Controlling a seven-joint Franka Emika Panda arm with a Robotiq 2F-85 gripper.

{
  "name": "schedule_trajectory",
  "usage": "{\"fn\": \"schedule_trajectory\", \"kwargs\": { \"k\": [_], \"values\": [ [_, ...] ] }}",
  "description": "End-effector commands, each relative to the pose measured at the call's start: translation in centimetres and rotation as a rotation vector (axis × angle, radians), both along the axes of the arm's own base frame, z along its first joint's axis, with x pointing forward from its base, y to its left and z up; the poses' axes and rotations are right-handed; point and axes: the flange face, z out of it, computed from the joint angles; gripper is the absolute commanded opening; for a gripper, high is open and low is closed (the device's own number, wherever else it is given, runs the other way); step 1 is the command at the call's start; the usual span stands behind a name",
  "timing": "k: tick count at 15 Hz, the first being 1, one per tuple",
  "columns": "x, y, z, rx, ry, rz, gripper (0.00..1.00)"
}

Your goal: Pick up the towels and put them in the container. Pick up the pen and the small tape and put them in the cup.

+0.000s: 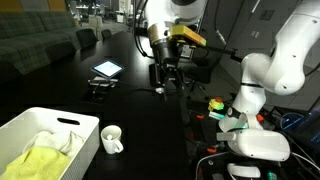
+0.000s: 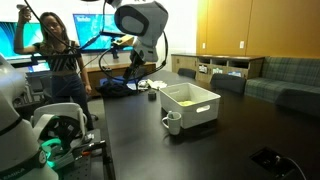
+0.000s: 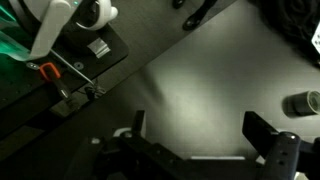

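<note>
Dim office rm, dark tabletop. Towels already in container; cup just beside it. Gripper over far end, jaws fully apart, empty. Pen, small tape not clearly seen. Risk: low contrast, grasp misses; cup tips if nudged.

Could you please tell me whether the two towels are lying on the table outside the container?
No, in an exterior view the yellow-green towel and the off-white towel both lie inside the white container.
</note>
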Motion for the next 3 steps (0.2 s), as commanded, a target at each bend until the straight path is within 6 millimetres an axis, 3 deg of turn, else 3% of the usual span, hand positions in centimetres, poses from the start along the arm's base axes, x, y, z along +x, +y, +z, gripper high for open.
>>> {"fn": "schedule_trajectory", "kwargs": {
  "k": [1, 3],
  "values": [
    [-1.5, 0.9, 0.4, -0.026, -0.011, 0.032, 1.00],
    [-3.4, 1.6, 0.9, -0.050, -0.034, 0.052, 1.00]
  ]
}}
